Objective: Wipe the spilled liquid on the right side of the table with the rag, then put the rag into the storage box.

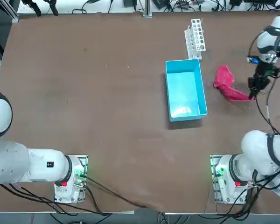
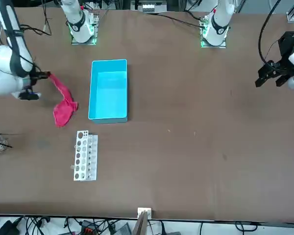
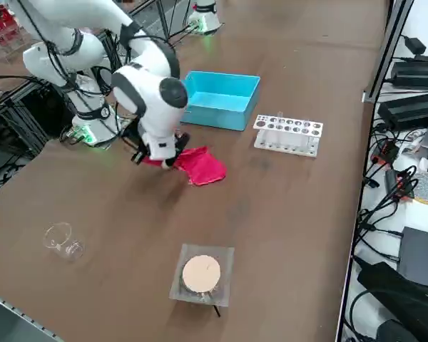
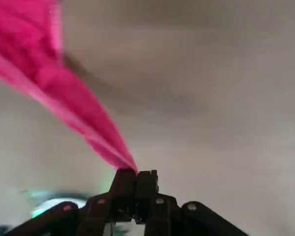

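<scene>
My right arm point(image 3: 146, 85) is glossy white with dark joint bands; black cables trail along it, green lights glow at my base point(image 1: 221, 171), and my right gripper point(image 4: 136, 178) is black.

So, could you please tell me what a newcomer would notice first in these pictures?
The soft pink-red cloth rag stands out, pinched at one corner by the shut right gripper and trailing onto the brown table. Just beside it sits the light blue rectangular plastic storage box, with a narrow white rack beyond.
</scene>
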Robot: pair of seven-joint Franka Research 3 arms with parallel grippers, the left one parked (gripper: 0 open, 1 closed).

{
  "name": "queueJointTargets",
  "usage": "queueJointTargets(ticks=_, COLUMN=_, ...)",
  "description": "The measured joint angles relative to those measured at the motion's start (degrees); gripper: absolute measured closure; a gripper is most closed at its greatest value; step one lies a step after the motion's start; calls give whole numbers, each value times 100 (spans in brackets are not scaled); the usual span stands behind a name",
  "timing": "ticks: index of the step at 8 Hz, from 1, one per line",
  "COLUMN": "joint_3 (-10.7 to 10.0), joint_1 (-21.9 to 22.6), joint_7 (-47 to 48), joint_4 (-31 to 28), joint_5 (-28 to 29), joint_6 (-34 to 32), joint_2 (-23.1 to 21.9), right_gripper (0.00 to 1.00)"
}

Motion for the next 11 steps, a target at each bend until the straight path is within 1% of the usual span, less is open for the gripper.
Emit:
queueJointTargets(ticks=2, joint_3=-8, joint_1=-344, joint_7=-41, joint_4=43, joint_5=-1087, joint_6=486, joint_2=116, right_gripper=97)
queueJointTargets(ticks=3, joint_3=-10, joint_1=-493, joint_7=-41, joint_4=176, joint_5=-1592, joint_6=626, joint_2=210, right_gripper=97)
queueJointTargets(ticks=5, joint_3=-11, joint_1=-594, joint_7=-46, joint_4=794, joint_5=-2445, joint_6=712, joint_2=522, right_gripper=97)
queueJointTargets(ticks=6, joint_3=-1, joint_1=-593, joint_7=-47, joint_4=1199, joint_5=-2729, joint_6=720, joint_2=748, right_gripper=97)
queueJointTargets(ticks=8, joint_3=86, joint_1=-530, joint_7=-51, joint_4=1934, joint_5=-2800, joint_6=758, joint_2=1261, right_gripper=97)
queueJointTargets(ticks=9, joint_3=115, joint_1=-337, joint_7=-12, joint_4=2223, joint_5=-2489, joint_6=767, joint_2=1467, right_gripper=97)
queueJointTargets(ticks=10, joint_3=118, joint_1=-22, joint_7=30, joint_4=2499, joint_5=-1905, joint_6=724, joint_2=1576, right_gripper=97)
queueJointTargets(ticks=11, joint_3=123, joint_1=324, joint_7=151, joint_4=2745, joint_5=-1440, joint_6=497, joint_2=1587, right_gripper=97)
